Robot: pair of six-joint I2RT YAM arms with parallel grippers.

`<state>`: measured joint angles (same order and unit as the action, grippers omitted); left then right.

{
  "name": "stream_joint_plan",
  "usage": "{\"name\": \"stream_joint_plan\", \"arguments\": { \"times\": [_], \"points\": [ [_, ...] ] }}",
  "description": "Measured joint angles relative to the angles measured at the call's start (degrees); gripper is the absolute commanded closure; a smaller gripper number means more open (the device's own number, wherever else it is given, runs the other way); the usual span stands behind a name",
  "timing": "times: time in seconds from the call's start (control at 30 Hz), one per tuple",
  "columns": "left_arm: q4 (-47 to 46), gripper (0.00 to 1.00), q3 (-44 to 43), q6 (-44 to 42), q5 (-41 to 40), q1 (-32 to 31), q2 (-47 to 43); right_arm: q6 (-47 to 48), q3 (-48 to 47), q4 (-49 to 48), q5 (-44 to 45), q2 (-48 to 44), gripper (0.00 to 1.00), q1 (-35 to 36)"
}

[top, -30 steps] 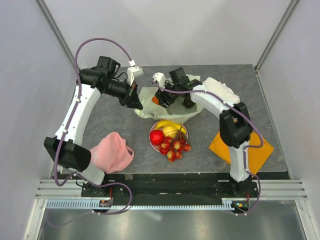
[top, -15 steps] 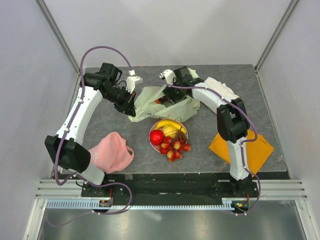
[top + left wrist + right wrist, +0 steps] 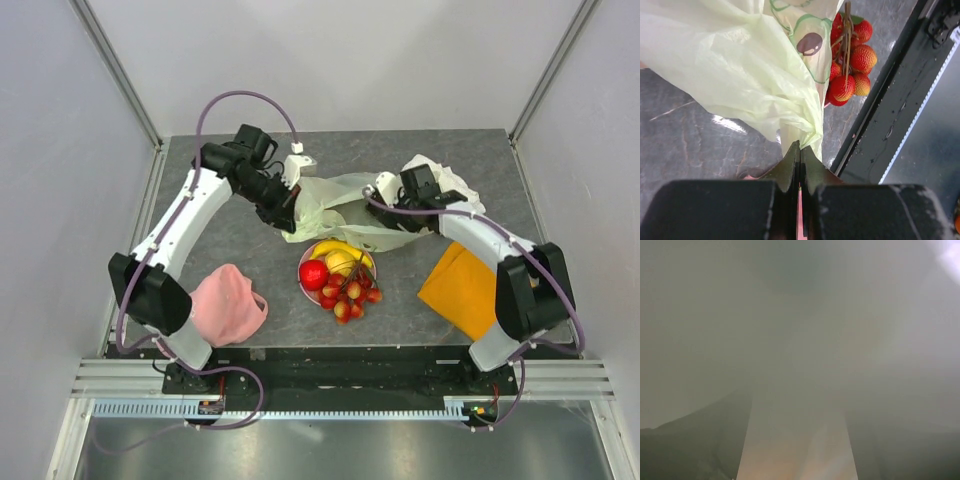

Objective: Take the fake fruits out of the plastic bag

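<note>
The pale yellow-green plastic bag (image 3: 345, 205) lies stretched behind the pink plate (image 3: 304, 287). My left gripper (image 3: 291, 206) is shut on the bag's left edge; in the left wrist view the film (image 3: 740, 60) bunches at the closed tips (image 3: 800, 148). My right gripper (image 3: 380, 200) is pushed into the bag's right side. Its view is fogged by film, with two dark fingers (image 3: 695, 440) standing wide apart. On the plate lie a banana (image 3: 338, 247), a red apple (image 3: 313, 273) and a berry cluster (image 3: 350, 296) (image 3: 847, 75). Whether any fruit is inside the bag I cannot tell.
A pink cap (image 3: 228, 305) lies at the front left. An orange cloth (image 3: 462, 290) lies at the front right. A white cloth (image 3: 445, 178) sits behind the right wrist. The table's dark front edge (image 3: 880, 120) runs close to the berries.
The right gripper has shifted to the right, and the bag has been drawn out rightward with it. The right arm has swung outward, its elbow now over the orange cloth.
</note>
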<state>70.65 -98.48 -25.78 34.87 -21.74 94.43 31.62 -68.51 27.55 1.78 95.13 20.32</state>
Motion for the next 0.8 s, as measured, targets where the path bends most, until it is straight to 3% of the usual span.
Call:
{"name": "stream_joint_plan", "arguments": {
  "times": [0.13, 0.33, 0.7, 0.8],
  "points": [
    [0.35, 0.99, 0.00, 0.00, -0.44, -2.40, 3.50, 1.27, 5.46, 0.09, -0.81, -5.27, 0.17, 1.97],
    [0.55, 0.98, 0.02, -1.16, 0.72, -2.36, 1.99, 0.17, 5.22, -2.29, -2.23, -5.20, 0.17, 1.81],
    [1.03, 0.98, 3.04, -4.61, 2.01, -6.54, -2.45, -2.93, -9.29, -8.07, -0.74, 11.67, 0.18, 1.79],
    [1.16, 0.99, 3.74, -5.07, 1.14, -7.06, -2.45, -3.48, -12.66, -8.39, 0.31, 15.98, 0.14, 1.70]
  ]
}}
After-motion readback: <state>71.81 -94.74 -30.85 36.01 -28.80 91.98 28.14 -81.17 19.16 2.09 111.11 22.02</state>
